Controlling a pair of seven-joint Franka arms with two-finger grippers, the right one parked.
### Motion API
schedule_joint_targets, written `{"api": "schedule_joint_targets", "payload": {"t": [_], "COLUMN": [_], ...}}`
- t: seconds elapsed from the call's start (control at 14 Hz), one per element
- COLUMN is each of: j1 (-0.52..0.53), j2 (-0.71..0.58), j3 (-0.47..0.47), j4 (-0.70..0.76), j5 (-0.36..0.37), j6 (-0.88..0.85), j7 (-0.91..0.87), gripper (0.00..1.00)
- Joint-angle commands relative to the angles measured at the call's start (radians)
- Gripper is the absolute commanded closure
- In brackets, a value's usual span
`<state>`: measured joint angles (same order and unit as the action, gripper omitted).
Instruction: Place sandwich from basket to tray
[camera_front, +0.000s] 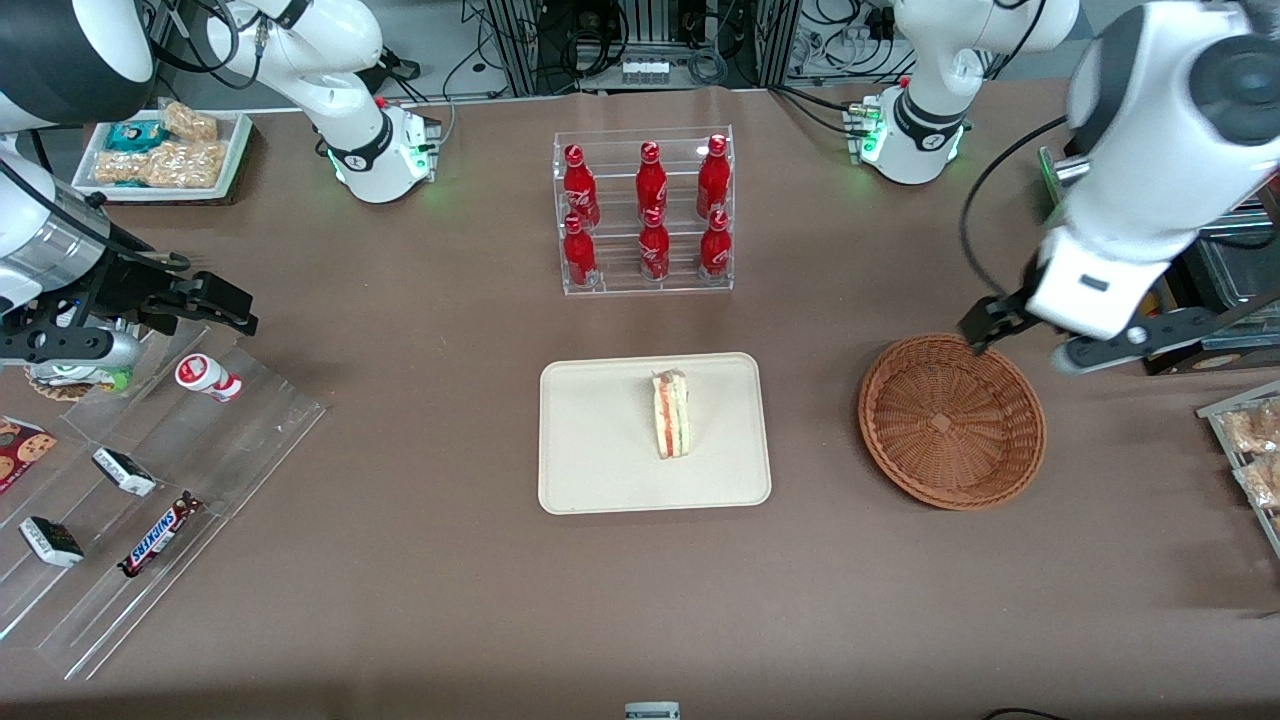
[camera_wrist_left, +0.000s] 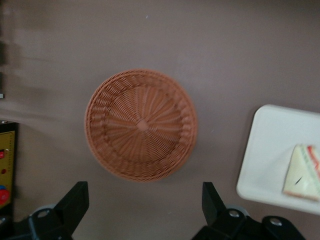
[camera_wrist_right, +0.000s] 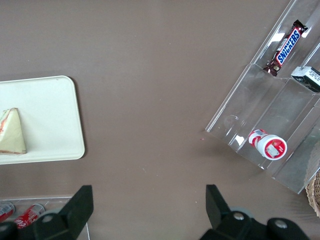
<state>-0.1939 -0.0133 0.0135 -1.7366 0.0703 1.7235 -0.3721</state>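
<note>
sandwich (camera_front: 671, 415): lies on the tray (camera_front: 600, 470), on its side, toward the edge farthest from the front camera, filling stripes showing; nothing touches it.
basket (camera_front: 950, 420): empty, upright on the table, well apart from the tray, toward the working arm's end.
gripper (camera_wrist_left: 145, 205): up over the basket's rim, on the side farther from the front camera; fingers (camera_wrist_left: 75, 200) spread wide, nothing between them.
task state: looks done, judging by the sandwich sitting fully inside the tray rim and the bare basket.
risk, arm: if the gripper drops low while moving off, a finger could catch the wicker rim and drag or flip the light basket.
risk, tray: a sweep back across the table at tray height could nudge the tray or knock the sandwich; it lies near one edge, so a push could send it over the low rim.
risk, neighbours: the bottle rack (camera_front: 645, 215) stands just past the tray, farther from the camera; a wide swing could clip it.
</note>
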Motion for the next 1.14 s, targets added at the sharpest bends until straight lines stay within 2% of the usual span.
{"api": "schedule_joint_targets", "payload": {"t": [0.0,0.14,0.36,1.07], "j1": [0.088,0.099,0.134,0.134], "j2": [-0.105,-0.114,-0.125,-0.123], "j3": [-0.015,-0.014,0.005,0.042], "j4": [-0.109,-0.11,-0.11,-0.089], "j5": [-0.041,-0.043,-0.099,-0.084], "j6": [-0.022,-0.044,-0.048,-0.042], "j7": [0.175,0.244,0.314,0.321], "gripper": [0.0,0.0,0.0,0.0]}}
